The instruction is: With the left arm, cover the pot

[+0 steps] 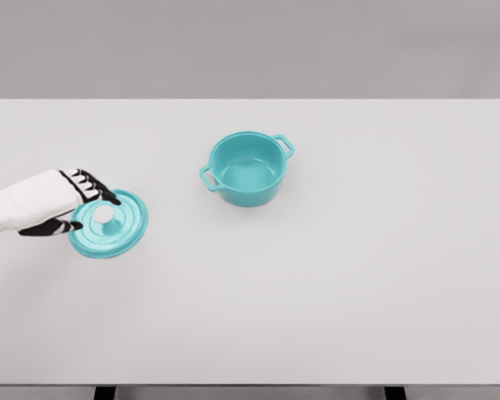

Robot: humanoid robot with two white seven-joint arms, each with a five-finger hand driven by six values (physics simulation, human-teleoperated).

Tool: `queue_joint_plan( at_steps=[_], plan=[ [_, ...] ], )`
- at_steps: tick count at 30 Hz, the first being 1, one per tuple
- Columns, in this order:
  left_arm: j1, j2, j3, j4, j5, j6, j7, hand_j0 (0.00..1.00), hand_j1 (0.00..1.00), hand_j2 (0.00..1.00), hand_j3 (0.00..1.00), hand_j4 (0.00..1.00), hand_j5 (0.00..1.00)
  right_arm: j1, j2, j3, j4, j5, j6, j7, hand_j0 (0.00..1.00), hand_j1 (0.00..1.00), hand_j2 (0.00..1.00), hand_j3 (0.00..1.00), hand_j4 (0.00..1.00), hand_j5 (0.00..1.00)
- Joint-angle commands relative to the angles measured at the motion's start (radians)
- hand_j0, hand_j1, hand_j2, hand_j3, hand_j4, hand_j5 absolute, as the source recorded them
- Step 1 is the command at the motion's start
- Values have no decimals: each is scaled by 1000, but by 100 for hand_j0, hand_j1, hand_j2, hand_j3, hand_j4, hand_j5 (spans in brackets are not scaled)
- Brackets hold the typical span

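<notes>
A teal pot [247, 192] with two side handles stands uncovered and upright near the middle of the white table [358, 275]. Its teal lid [123, 227], with a pale round knob [104, 215], lies flat on the table to the pot's left and somewhat nearer to me. My left hand [96, 212] comes in from the left edge and reaches over the lid's left part. Its fingers [100, 190] stretch past the far side of the knob and the thumb [67, 225] lies on the near side. The knob shows between them, and they are not closed on it. The right arm is out of view.
The table's far edge runs across the top against a grey wall. Its near edge runs along the bottom of the picture. Nothing else stands on the tabletop.
</notes>
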Motion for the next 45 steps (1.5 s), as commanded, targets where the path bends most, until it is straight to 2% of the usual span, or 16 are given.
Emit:
queue_joint_plan(
  at_steps=[1,32,40,45],
  plan=[
    [0,-2,-12,0,-1,1,0,76,76,76,76,76,76,0,0,0,0,0,0,0,100,100,100,100,100,100],
    [-41,-132,-19,106,-124,1,0,77,77,77,77,77,77,0,0,0,0,0,0,0,100,100,100,100,100,100],
    [-44,-146,-19,132,-136,1,0,76,76,76,76,76,76,0,0,0,0,0,0,0,100,100,100,100,100,100],
    [-51,-151,-19,139,-146,1,0,71,71,71,71,71,71,0,0,0,0,0,0,0,100,100,100,100,100,100]
  ],
)
